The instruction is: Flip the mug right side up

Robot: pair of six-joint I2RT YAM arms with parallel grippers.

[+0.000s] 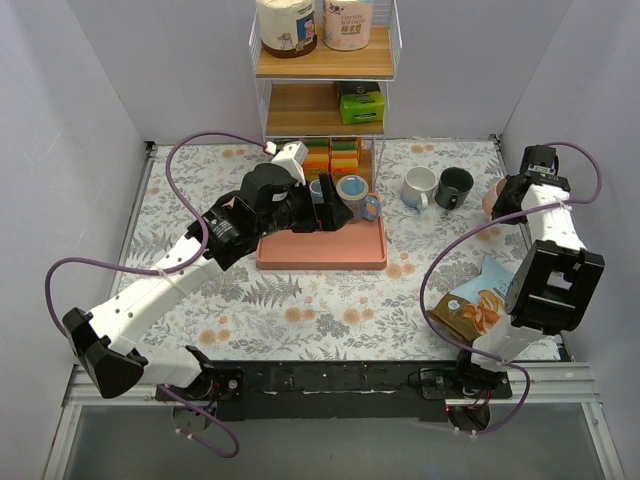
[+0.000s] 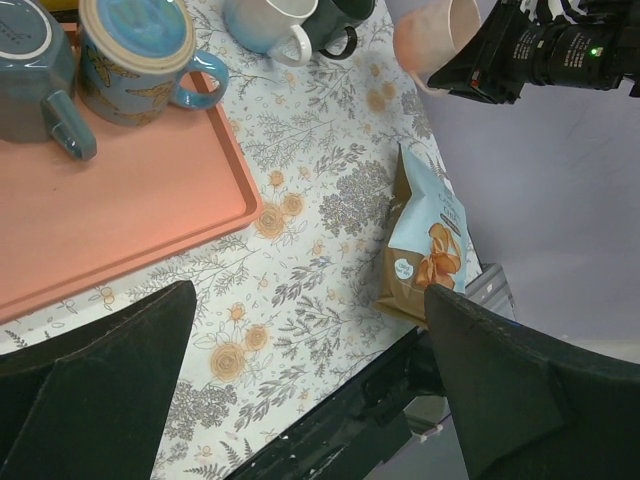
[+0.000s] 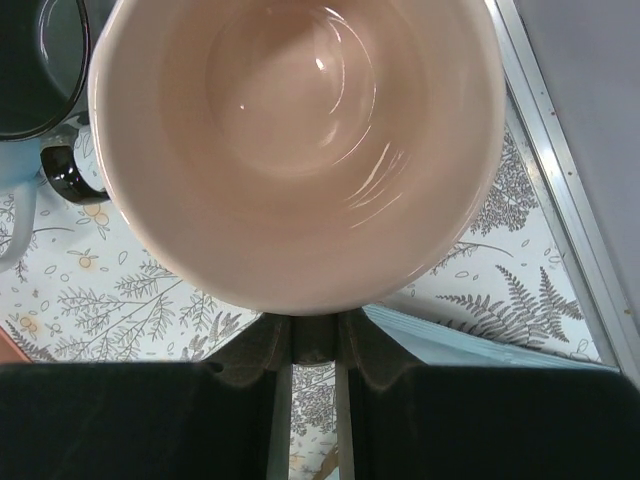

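A pink mug (image 1: pixel 492 198) is held off the table at the far right by my right gripper (image 1: pixel 512 195). In the right wrist view its open mouth (image 3: pixel 300 140) faces the camera, so it hangs roughly upright in the air. My right gripper (image 3: pixel 313 335) is shut on a part at the mug's lower edge. The mug also shows in the left wrist view (image 2: pixel 437 35), tilted, above the tablecloth. My left gripper (image 1: pixel 330 207) is open and empty (image 2: pixel 305 340), hovering over the pink tray (image 1: pixel 320 252).
Two blue mugs (image 2: pixel 135 55) (image 2: pixel 30 70) stand on the tray (image 2: pixel 120 210). A pale mug (image 1: pixel 418 186) and a dark mug (image 1: pixel 455 187) stand mid-table. A snack bag (image 1: pixel 478 300) lies front right. A shelf (image 1: pixel 325 70) stands at the back.
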